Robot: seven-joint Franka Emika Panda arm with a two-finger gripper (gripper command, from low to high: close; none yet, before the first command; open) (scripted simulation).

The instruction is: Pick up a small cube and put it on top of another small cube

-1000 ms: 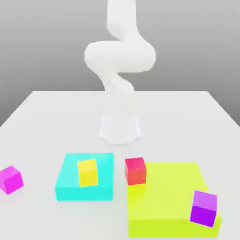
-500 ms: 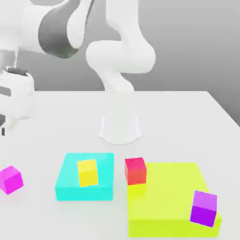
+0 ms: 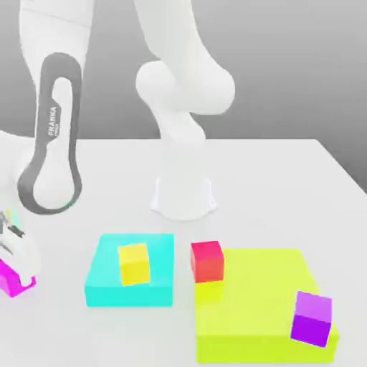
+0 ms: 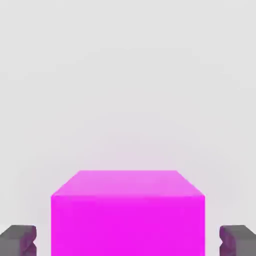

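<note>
The small magenta-pink cube (image 3: pixel 8 284) sits on the white table at the exterior view's far left, mostly covered by my hand. In the hand view the same cube (image 4: pixel 128 210) lies between my two dark fingertips (image 4: pixel 18 241). My gripper (image 4: pixel 128 241) is low around it, open, with a thin gap on each side between fingertip and cube. In the exterior view the gripper (image 3: pixel 11 272) reaches down onto the cube. Other small cubes stand to the right: a yellow one (image 3: pixel 133 263), a red one (image 3: pixel 207 260) and a violet-purple one (image 3: pixel 312 318).
The yellow cube rests on a flat cyan block (image 3: pixel 107 288). The purple cube rests on a large lime-yellow block (image 3: pixel 251 308), with the red cube at its far-left corner. The arm's white base (image 3: pixel 183 197) stands mid-table; the arm's link (image 3: pixel 51 136) hangs over the left side.
The arm swung in from above and came down at the left. The hand now sits over the magenta cube, which has stayed in place.
</note>
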